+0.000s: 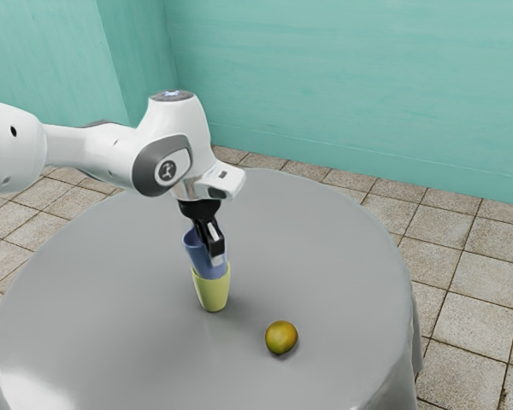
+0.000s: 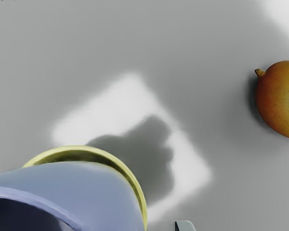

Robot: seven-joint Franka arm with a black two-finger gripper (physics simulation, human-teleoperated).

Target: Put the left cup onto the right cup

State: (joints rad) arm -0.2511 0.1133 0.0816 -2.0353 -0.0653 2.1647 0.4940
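Note:
A blue cup [image 1: 194, 253] sits tilted inside the top of a yellow cup [image 1: 212, 290], which stands upright near the middle of the round grey table [image 1: 103, 325]. My gripper [image 1: 211, 248] is at the blue cup's rim, open, one finger clear of its wall toward the exterior view's right. In the wrist view the blue cup [image 2: 72, 192] lies just under my hand, nested within the yellow cup's rim [image 2: 130, 180].
A yellow-orange lemon-like fruit [image 1: 280, 336] lies on the table a little to the exterior view's right of the cups and nearer the front edge; it is also the fruit [image 2: 279, 98] beside the cups in the wrist view. A tiled floor surrounds the table.

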